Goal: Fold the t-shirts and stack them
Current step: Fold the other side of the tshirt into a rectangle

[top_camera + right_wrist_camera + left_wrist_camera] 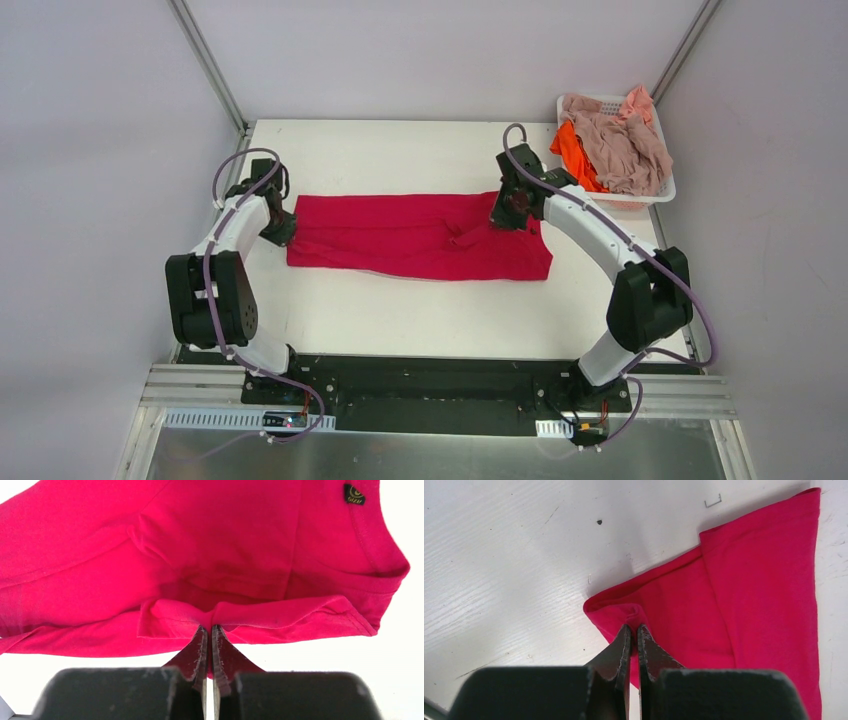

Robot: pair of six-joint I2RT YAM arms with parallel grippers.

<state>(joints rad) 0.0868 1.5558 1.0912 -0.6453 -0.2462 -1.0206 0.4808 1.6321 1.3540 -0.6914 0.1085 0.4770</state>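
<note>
Firmly, each arm's fingers (620,652) pinch the crimson t-shirt (400,238).

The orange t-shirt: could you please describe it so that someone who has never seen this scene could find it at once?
Look to the far right corner of the white table, where a white plastic basket holds crumpled shirts. The orange t-shirt lies at its left side, partly under pinkish-beige shirts; its bright orange alone sets it apart from them.
</note>
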